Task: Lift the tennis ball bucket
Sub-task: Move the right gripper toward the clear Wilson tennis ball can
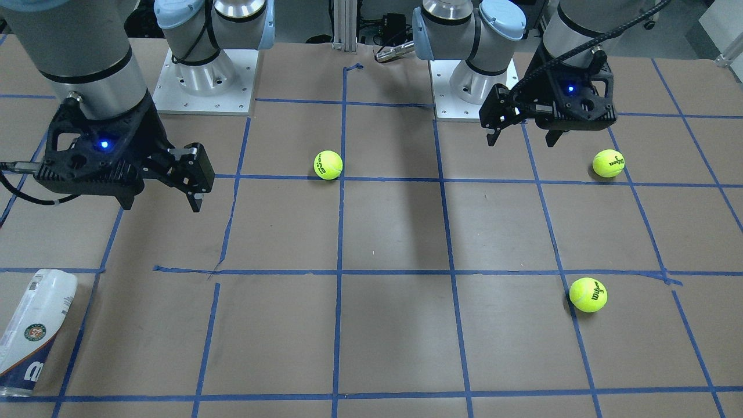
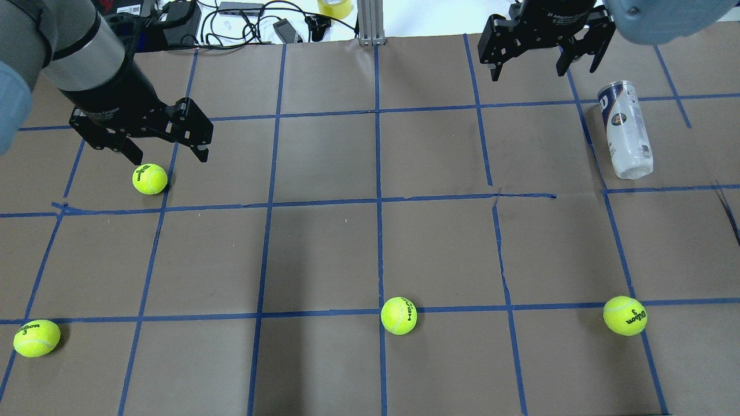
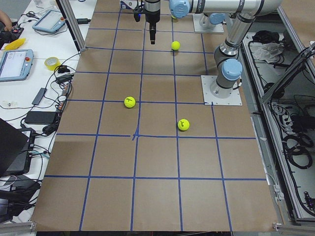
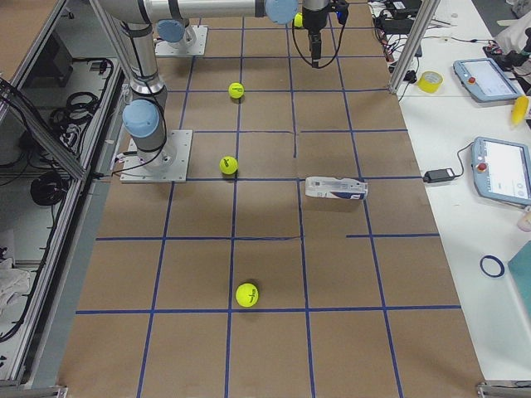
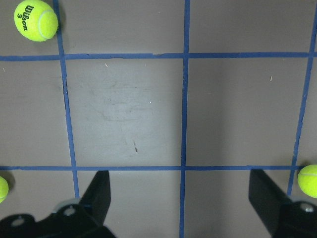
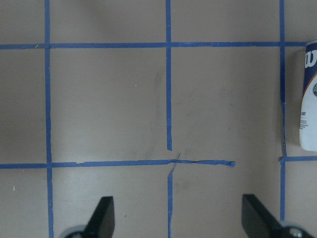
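Black and spread wide with nothing between its jaws, the two-finger right gripper (image 2: 540, 72) hangs above the brown paper-covered counter (image 2: 324, 248) with its fingers pointing straight down. Nothing of the task looks done yet. The clear plastic tennis ball bucket with its white label and navy band (image 2: 627, 130) lies on its side on the counter, untouched. It is just beside that gripper, toward the counter's right end. In the right wrist view only its edge shows at the frame's right border, outside the span of the jaws. What is left, as I judge it, is the whole job: shift sideways over the tube, come down, close across its width and raise it. The left gripper (image 2: 170, 159) is likewise wide open and empty, poised over the far left near a yellow-green tennis ball (image 2: 150, 178), well apart from the bucket.
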Robot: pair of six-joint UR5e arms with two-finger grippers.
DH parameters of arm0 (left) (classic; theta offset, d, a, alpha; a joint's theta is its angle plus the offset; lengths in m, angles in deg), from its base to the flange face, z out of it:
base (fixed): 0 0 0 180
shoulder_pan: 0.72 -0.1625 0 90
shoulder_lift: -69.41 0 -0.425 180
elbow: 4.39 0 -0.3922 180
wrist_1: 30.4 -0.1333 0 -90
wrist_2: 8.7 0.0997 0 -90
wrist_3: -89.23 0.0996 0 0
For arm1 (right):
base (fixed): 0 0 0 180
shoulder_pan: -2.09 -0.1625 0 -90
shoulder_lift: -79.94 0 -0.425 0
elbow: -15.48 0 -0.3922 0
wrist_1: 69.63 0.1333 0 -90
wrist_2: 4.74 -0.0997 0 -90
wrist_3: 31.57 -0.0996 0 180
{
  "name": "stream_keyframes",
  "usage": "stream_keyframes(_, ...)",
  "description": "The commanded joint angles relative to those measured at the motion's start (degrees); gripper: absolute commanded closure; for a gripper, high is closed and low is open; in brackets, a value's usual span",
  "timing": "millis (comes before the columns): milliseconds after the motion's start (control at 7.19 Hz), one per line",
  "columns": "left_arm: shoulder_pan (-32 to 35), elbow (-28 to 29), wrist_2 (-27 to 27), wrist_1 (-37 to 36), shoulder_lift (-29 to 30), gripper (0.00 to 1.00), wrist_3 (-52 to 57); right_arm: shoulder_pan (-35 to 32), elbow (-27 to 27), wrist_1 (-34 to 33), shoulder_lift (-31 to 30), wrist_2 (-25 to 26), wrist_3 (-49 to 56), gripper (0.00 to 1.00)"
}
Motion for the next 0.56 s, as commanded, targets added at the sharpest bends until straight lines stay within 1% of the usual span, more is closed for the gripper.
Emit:
stream_keyframes(0,0.00,0.04,0.04,0.01,0.00,0.00,0.06,7.11,-0.37,-4.16,5.85,1.47,0.32,0.09)
stream_keyframes(139,0.00,-0.05,0.04,-0.08,0.00,0.00,-0.03,11.43,-0.90,-7.04,7.62,1.04,1.02,0.09)
stream_keyframes(278,0.00,0.04,0.12,0.01,-0.09,0.00,-0.03,15.21,-0.91,-13.94,10.86,1.73,5.29,0.05)
stream_keyframes(417,0.00,0.04,0.12,-0.16,-0.09,0.00,0.06,20.38,-0.64,-19.14,15.33,1.48,9.68,0.00)
